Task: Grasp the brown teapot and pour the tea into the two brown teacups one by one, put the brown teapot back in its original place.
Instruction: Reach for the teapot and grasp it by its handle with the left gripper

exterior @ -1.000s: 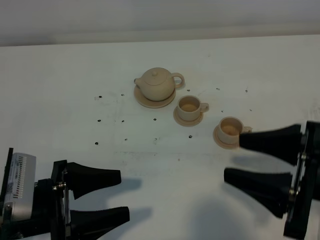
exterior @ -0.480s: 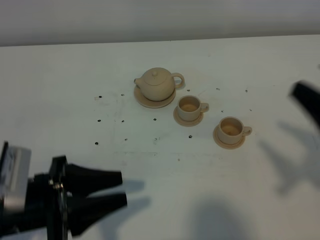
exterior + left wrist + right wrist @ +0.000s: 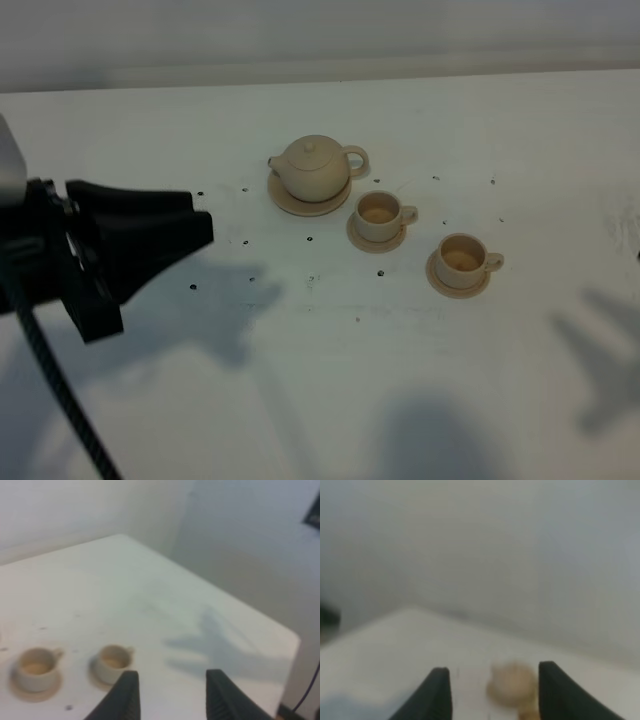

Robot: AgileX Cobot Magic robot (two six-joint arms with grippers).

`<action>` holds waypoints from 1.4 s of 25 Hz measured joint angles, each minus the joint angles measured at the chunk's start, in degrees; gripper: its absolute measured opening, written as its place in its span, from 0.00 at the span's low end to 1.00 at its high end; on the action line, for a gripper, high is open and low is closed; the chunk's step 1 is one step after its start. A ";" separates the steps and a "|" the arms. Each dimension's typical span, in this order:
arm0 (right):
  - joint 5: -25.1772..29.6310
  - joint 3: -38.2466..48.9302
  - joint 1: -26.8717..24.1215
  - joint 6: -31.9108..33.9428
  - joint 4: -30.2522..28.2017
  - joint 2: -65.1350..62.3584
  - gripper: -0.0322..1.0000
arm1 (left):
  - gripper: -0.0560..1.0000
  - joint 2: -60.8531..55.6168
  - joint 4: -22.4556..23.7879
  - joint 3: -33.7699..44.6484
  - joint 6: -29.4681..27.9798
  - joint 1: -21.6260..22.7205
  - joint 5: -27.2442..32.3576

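The white tabletop (image 3: 450, 380) looks the same as a second ago, but the arms above it have moved. The left gripper (image 3: 200, 220), which was low at the near left corner, now hangs higher by the left edge and points toward the middle. Its jaws have drawn in from their wide spread; in the left wrist view the left gripper (image 3: 172, 680) shows a moderate gap between its two black fingers (image 3: 125, 697), with nothing held or touched. The right gripper, which was by the right edge just beside the nearer cup, has left the high view; only its shadow (image 3: 600, 350) falls near the right edge. In its own blurred wrist view the right gripper (image 3: 493, 672) has its fingers (image 3: 437, 690) apart and bare, with a blurred tan shape (image 3: 512, 685) on the table beyond them; I cannot tell which piece it is.

The brown teapot (image 3: 312, 168) has not moved. It stands upright with its lid on, on the wide saucer plate (image 3: 300, 206), toward the far edge about midway along it; its spout points to the left edge and its handle to the right. The two brown teacups have not moved either. One (image 3: 379, 215) is just beside the plate and the other (image 3: 462, 258) is nearer the right edge; each sits on its own small saucer (image 3: 452, 288).
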 joint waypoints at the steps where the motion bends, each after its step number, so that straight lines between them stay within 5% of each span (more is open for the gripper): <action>1: 2.22 -0.55 0.00 4.69 -5.04 -0.11 0.42 | 0.34 0.00 2.77 -1.87 -3.08 0.00 -0.53; 7: 14.25 -5.30 0.00 23.32 -28.16 -2.42 0.42 | 0.34 0.00 15.56 -8.23 -15.51 0.00 -4.21; 11: 22.57 -6.22 0.00 28.36 -35.28 -6.79 0.42 | 0.34 0.00 17.79 -8.56 -17.12 0.00 -4.67; 16: 30.21 -5.37 0.00 30.07 -37.19 -14.03 0.42 | 0.34 0.00 18.09 -8.56 -17.57 0.00 -5.84; 27: 36.01 1.29 0.04 32.27 -37.35 -24.02 0.42 | 0.33 1.21 18.76 -13.52 -19.91 0.00 -7.21; 35: 36.01 1.74 0.04 32.38 -37.03 -24.23 0.42 | 0.33 9.76 32.34 -27.48 -33.24 0.00 -2.43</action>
